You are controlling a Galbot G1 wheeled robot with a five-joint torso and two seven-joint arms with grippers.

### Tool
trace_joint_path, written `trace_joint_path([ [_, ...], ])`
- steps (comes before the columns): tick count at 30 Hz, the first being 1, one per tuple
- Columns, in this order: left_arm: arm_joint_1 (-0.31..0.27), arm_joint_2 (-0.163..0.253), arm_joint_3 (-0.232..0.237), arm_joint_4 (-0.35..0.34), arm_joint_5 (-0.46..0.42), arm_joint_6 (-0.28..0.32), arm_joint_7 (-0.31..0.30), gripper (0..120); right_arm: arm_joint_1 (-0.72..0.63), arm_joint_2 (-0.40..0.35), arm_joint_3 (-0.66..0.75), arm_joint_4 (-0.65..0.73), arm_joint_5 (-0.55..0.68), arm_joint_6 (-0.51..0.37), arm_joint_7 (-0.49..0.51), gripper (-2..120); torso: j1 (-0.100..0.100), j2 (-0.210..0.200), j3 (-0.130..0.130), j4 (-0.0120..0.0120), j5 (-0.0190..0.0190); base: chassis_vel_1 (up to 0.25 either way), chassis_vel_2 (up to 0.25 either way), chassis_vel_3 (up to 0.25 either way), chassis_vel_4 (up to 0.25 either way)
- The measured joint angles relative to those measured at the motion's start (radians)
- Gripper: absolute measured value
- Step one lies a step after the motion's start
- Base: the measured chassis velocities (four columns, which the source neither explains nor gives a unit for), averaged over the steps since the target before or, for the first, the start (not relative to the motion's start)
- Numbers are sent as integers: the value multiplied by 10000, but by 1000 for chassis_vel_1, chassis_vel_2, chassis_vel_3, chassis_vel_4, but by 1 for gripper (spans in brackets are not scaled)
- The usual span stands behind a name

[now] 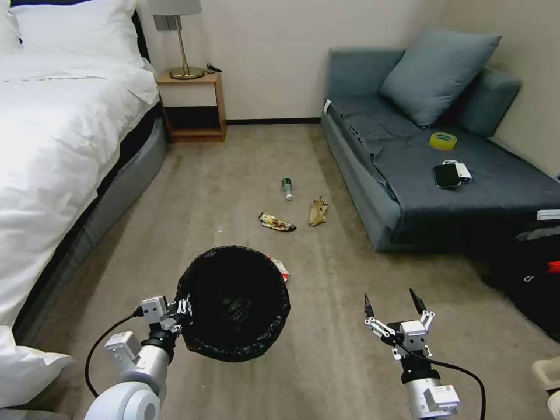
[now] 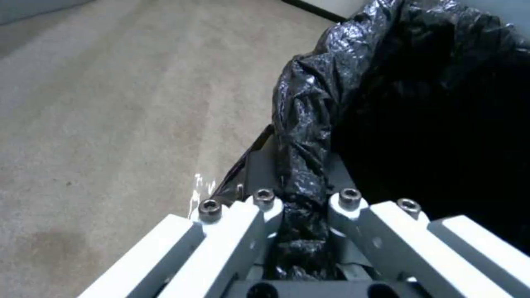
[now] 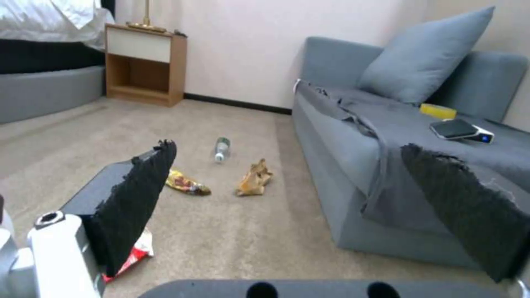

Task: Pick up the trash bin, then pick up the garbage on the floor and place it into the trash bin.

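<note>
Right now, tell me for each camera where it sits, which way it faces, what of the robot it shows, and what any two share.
Head view: on the head, looking forward and down at the carpet; left claw clamps the trash bin rim, right claw hangs open.
Left wrist view: on the left wrist, facing along its fingers at the trash bin's bag.
Right wrist view: on the right wrist, facing the sofa past its pads.
Head and right wrist views share the bottle, foil wrapper and paper scrap.

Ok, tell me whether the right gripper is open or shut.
Open. The right gripper hangs above the carpet with its two black fingertips spread wide apart and nothing between them; the garbage pieces lie beyond on the floor.
</note>
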Motion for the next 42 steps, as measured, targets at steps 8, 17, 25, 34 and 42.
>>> trace_joint_path([
  [8,-59,6,-16,78,-23,-6,0,4,8,0,-29,-47,40,62,7,100,1,-1,1,0,0,-143,151,147,-155],
  [17,-71,-12,-15,93,-51,-48,-29,4,45,0,-24,-215,43,226,13,100,1,-1,1,0,-2,-234,231,240,-236],
  [25,-114,-31,-76,113,-94,-121,-150,4,42,0,-84,-275,38,380,-7,100,1,-1,1,1,1,-245,253,252,-251],
  [34,-224,13,-177,104,-143,-57,-275,4,79,-89,-311,-370,29,586,-131,100,3,-1,3,1,1,-228,230,239,-233],
  [42,-502,310,-448,66,-176,376,-569,4,174,-725,-1099,-390,394,-484,56,100,1,0,0,-1,-2,-11,13,-6,-6],
])
